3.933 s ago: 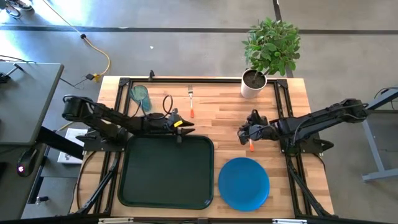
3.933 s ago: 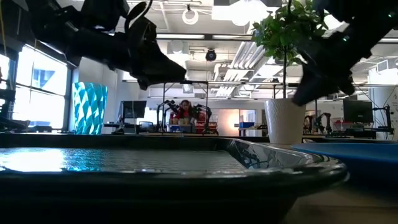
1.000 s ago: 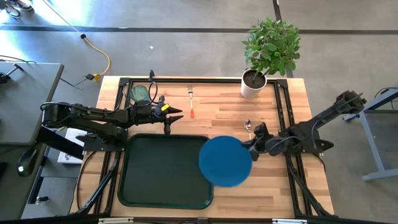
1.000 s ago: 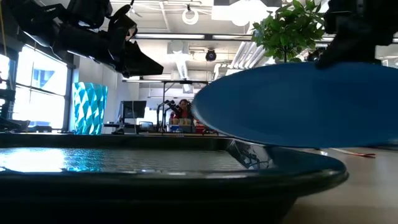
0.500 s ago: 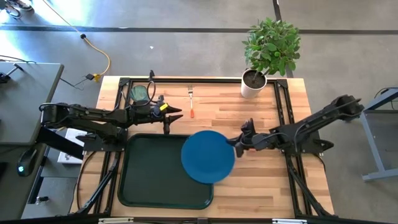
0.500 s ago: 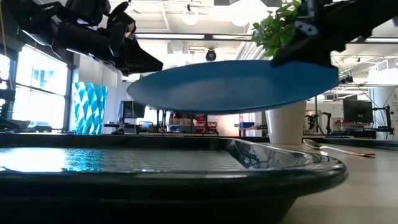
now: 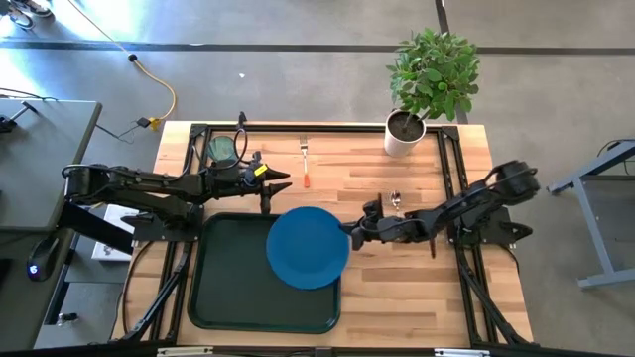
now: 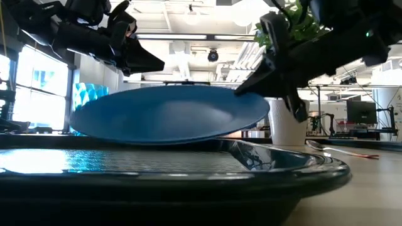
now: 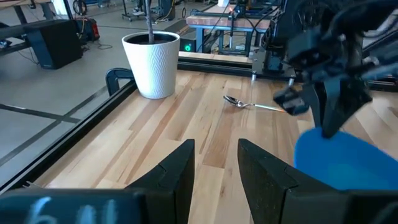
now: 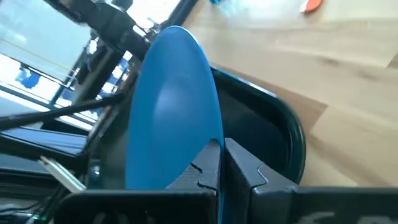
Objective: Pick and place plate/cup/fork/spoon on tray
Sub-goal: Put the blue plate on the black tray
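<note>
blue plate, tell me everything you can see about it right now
The plate is round, shallow and plain bright blue, with a smooth, slightly glossy surface. The right gripper pinches its rim on the edge nearest the right arm. It hangs over the right part of the tray, roughly level with a slight tilt. In the low view it sits just above the tray's rim; whether its underside touches the tray cannot be told. Nothing lies on it.

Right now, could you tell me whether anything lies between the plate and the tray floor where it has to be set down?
Nothing visible does. The right tool holds the plate by its edge, above the right part of the tray, and the tray floor beneath looks bare. The left tool waits beyond the tray's far rim.
</note>
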